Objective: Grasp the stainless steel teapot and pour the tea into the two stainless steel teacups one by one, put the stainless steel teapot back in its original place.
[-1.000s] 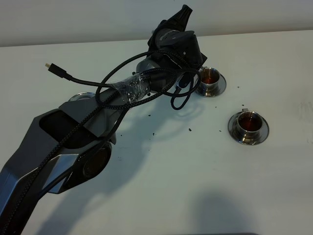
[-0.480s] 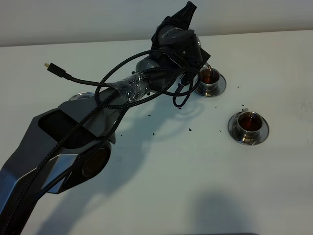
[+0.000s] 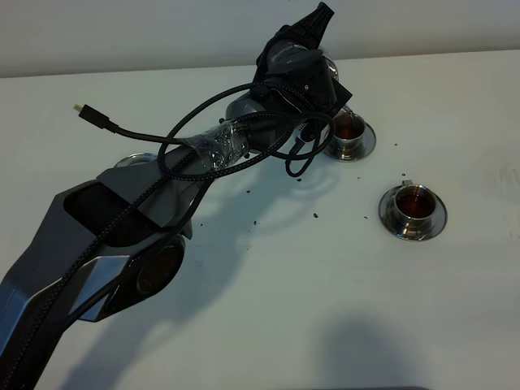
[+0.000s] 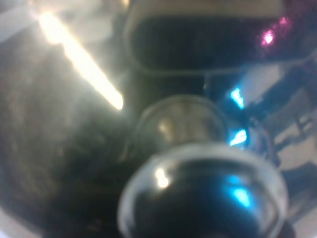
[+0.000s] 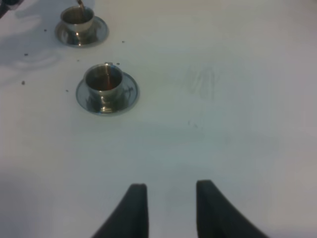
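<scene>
White table (image 3: 268, 325); left arm (image 3: 203, 162) hides the teapot.

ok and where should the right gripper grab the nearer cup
Probably the cup body, just above its saucer, coming in low from the right gripper's side with jaws level. It stands upright, full of tea, and its tiny handle seems to face away.
</scene>
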Controlling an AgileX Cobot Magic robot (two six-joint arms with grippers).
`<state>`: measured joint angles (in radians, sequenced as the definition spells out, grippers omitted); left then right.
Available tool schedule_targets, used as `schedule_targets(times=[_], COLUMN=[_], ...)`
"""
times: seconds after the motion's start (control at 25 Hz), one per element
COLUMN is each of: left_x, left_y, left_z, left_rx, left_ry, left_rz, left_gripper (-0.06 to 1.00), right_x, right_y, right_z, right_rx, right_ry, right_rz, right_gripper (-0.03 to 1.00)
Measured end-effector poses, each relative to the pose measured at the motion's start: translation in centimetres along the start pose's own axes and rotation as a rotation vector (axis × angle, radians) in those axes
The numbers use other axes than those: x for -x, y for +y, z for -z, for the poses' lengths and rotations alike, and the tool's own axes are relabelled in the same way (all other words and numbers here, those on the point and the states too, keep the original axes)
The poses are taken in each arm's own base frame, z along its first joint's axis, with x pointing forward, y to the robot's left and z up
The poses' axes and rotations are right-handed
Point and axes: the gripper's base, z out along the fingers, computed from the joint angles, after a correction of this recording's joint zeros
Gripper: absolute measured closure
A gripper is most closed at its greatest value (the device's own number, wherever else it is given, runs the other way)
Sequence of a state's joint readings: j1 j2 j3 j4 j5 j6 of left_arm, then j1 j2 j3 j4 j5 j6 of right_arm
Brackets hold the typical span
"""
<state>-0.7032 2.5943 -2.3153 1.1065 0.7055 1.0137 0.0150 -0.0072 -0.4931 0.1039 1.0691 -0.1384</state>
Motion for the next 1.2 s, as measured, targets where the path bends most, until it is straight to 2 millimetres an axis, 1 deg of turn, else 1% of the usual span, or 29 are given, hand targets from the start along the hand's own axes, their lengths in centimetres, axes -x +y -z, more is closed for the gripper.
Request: schedule_targets(times=[0.32, 0.64, 1.2], left_x=[-0.1, -1.4, -1.2], left_y=[0.1, -0.4, -0.1], left_z=[-0.2, -1.1, -1.0], left_rx=[0.021, 0.01, 0.038], left_ry=[-0.003, 0.021, 0.007], left_rz=[-0.05, -0.054, -0.058], left_gripper=[0.72, 0.72, 0.72], right_x=[0.0, 0.0, 0.0], right_y=[0.0, 0.0, 0.0], right_z=[0.0, 0.0, 0.0], right_rx=[0.0, 0.0, 0.0], right_ry=[0.0, 0.0, 0.0], right_rz=[0.0, 0.0, 0.0], right_gripper=[0.73, 0.73, 0.73])
